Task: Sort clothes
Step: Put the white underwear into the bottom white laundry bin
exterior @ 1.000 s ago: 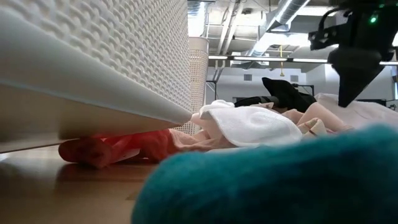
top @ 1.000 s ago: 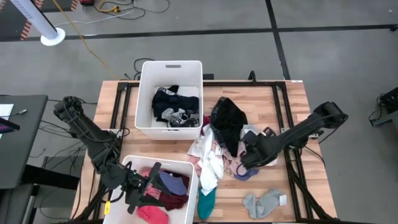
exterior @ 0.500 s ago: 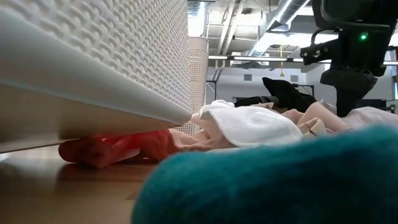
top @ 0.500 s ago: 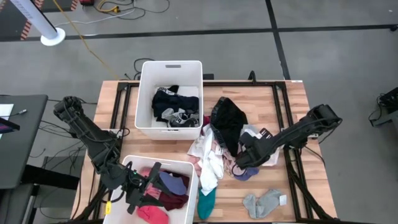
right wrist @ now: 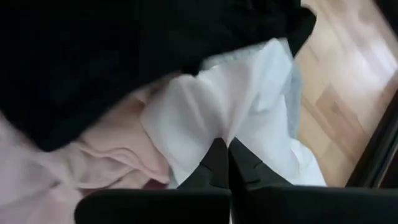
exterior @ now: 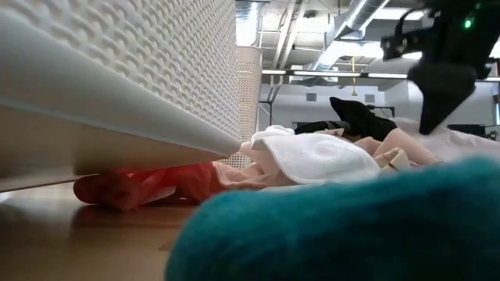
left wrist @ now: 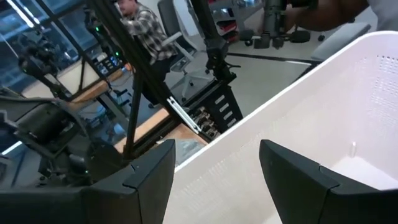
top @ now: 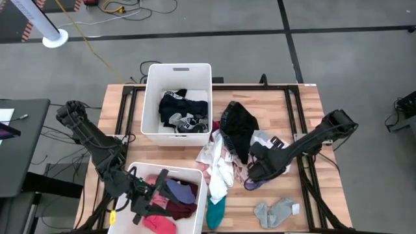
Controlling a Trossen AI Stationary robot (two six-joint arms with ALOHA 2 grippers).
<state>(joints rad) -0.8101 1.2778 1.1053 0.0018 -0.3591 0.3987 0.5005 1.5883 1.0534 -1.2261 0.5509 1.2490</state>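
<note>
A heap of clothes (top: 227,153) lies on the table's middle: a black garment (top: 238,127), pink and white pieces, a purple one. My right gripper (top: 255,172) is down at the heap's right side, shut on a white garment (right wrist: 249,106); the low view shows it (exterior: 441,94) above the heap. My left gripper (top: 148,197) hangs open over the near white bin (top: 166,170), its fingers (left wrist: 155,180) both above the clothes inside without touching them. That bin holds pink, maroon and blue clothes (top: 175,198). My right gripper pinches a raised fold of the white garment (right wrist: 225,127) between its two fingertips (right wrist: 217,158). The fingers come from above, slanting in from the table's right side. The cloth runs up to the tips in creases; the rest of it lies on the heap beside pink cloth (right wrist: 112,155).
A far white bin (top: 177,70) holds black and grey clothes (top: 182,112). A teal sock (top: 216,211) and grey socks (top: 276,211) lie near the front edge. In the low view a red cloth (exterior: 141,187) sticks out under the near bin.
My right gripper dipped down into the heap toward the table's left, then came up a little and back toward the right. My left gripper has kept still.
</note>
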